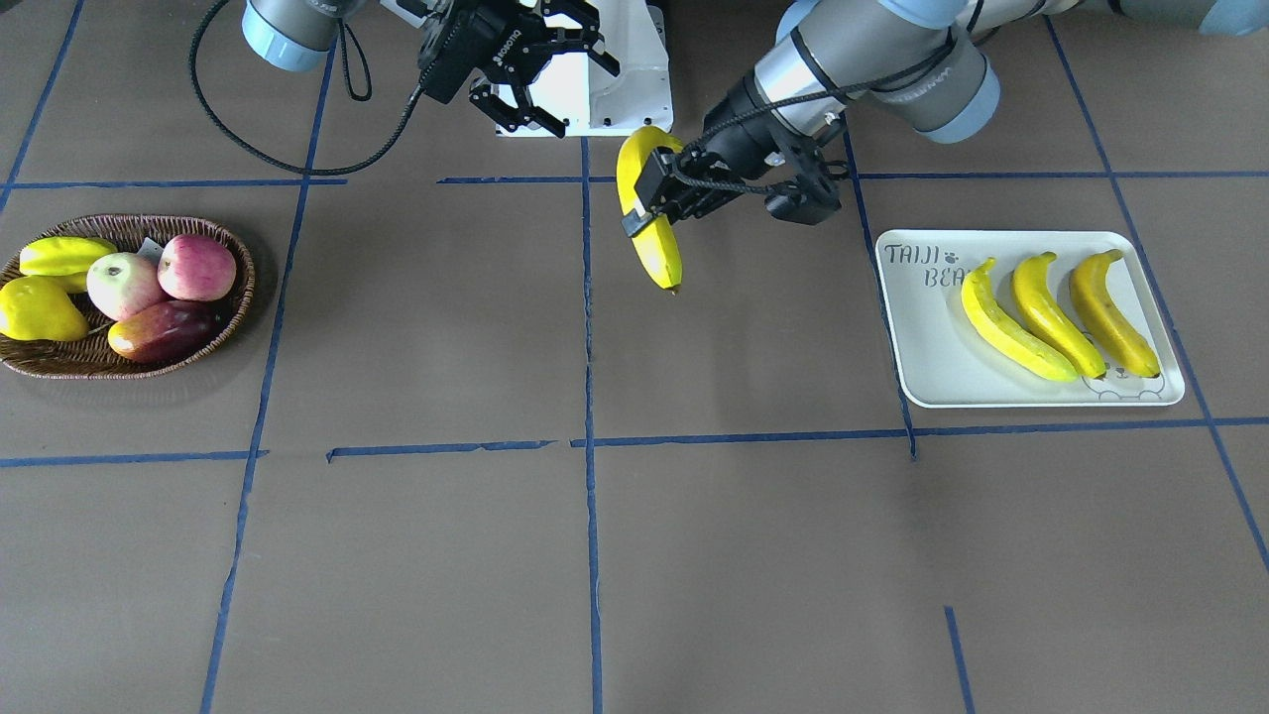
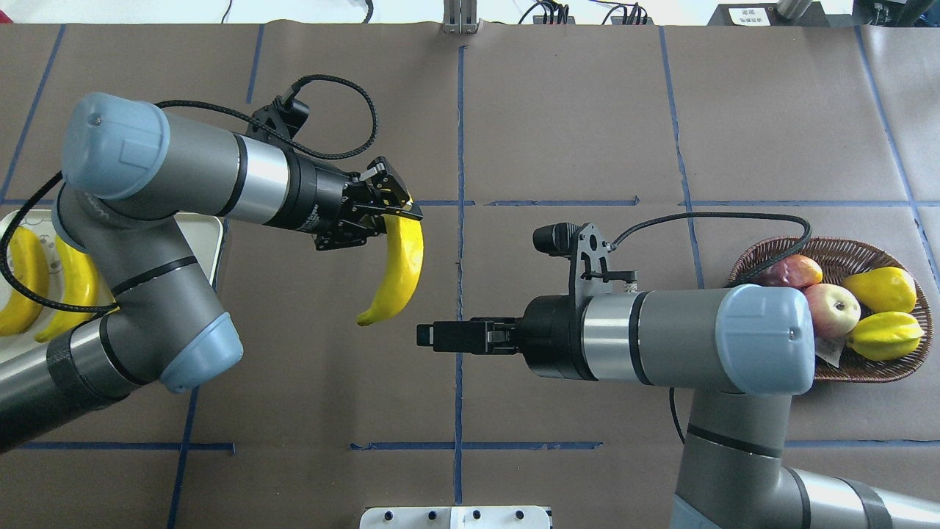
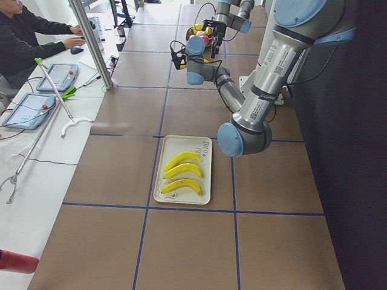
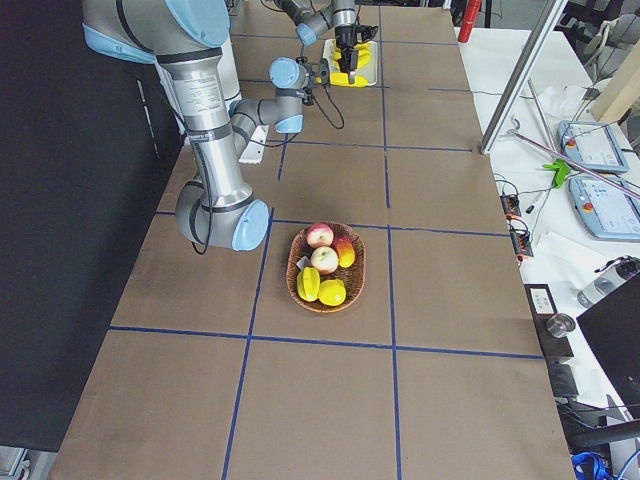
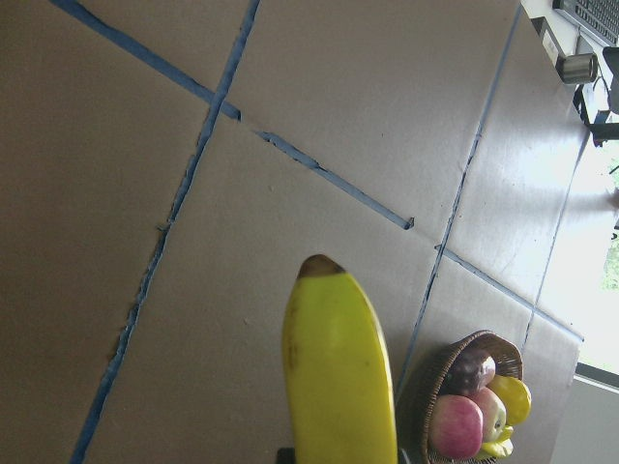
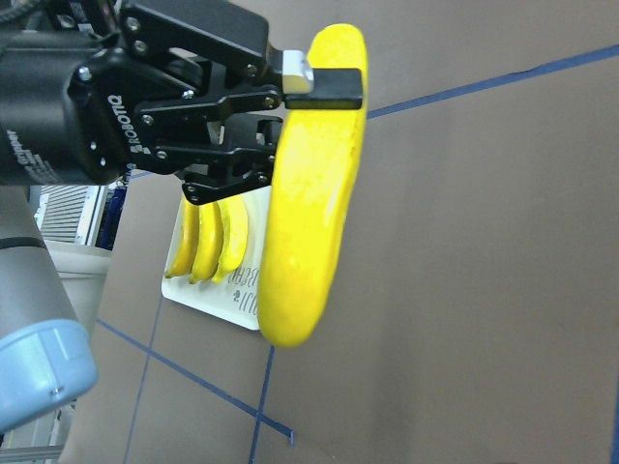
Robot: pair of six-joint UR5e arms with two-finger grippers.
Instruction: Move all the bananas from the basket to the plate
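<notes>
My left gripper (image 1: 649,203) is shut on a yellow banana (image 1: 651,223) and holds it in the air over the table's middle, its tip hanging down. The overhead view shows the same gripper (image 2: 400,213) and banana (image 2: 400,268). The pale plate (image 1: 927,337) lies further out on my left side, with three bananas (image 1: 1056,315) side by side on it. My right gripper (image 1: 590,97) is open with nothing between its fingers, near the robot's base and close to the held banana. On my right side the wicker basket (image 1: 59,369) holds apples and short yellow fruits; I see no banana in it.
In the overhead view my left arm covers part of the plate (image 2: 209,235). My right arm's wrist hangs over the basket's (image 2: 866,375) near edge. A white base plate (image 1: 634,89) sits at the robot's side. Blue tape lines cross the brown table.
</notes>
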